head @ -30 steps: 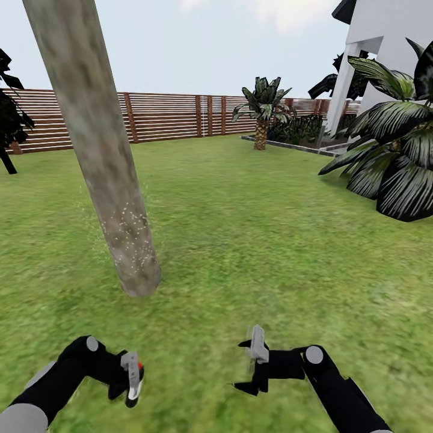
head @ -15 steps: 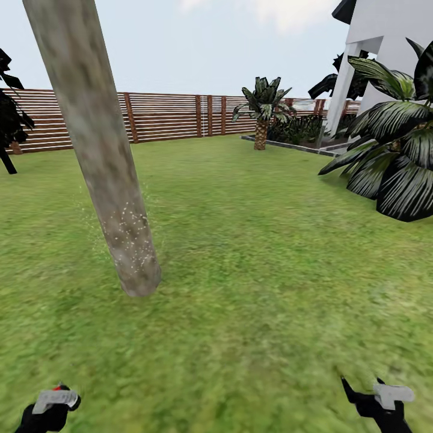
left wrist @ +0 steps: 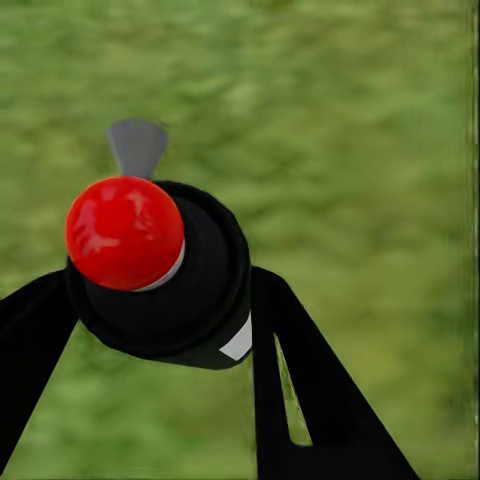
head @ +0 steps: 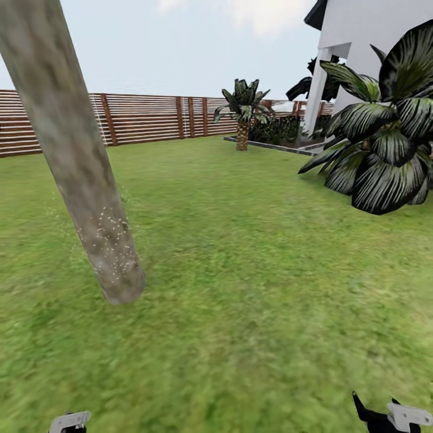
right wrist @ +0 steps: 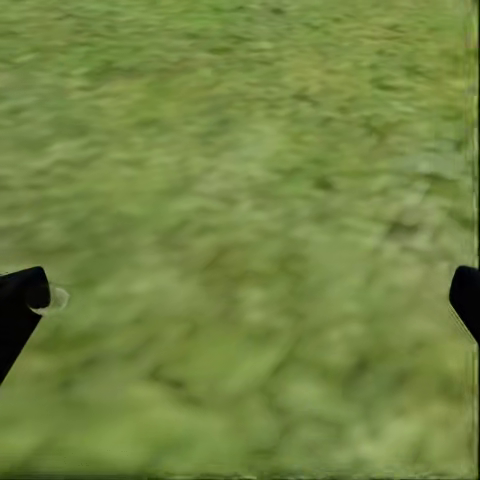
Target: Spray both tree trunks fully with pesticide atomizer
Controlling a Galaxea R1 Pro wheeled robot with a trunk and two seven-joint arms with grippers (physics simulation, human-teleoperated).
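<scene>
Grass (head: pixel 252 288) surrounds 1 speckled tree trunk (head: pixel 90 210). Left gripper (left wrist: pixel 165 300) clamps the atomizer (left wrist: pixel 160 270) body: light, rigid, probably slippery. Right gripper (right wrist: pixel 240 300) gapes wide, empty.

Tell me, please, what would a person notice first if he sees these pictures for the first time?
Most striking is the thick, leaning tree trunk at the left of the head view, speckled with pale dots near its base on the lawn. At the right stands a dark broad-leaved plant before the white house. In the left wrist view, the left gripper holds a black bottle with a bright red cap.
</scene>
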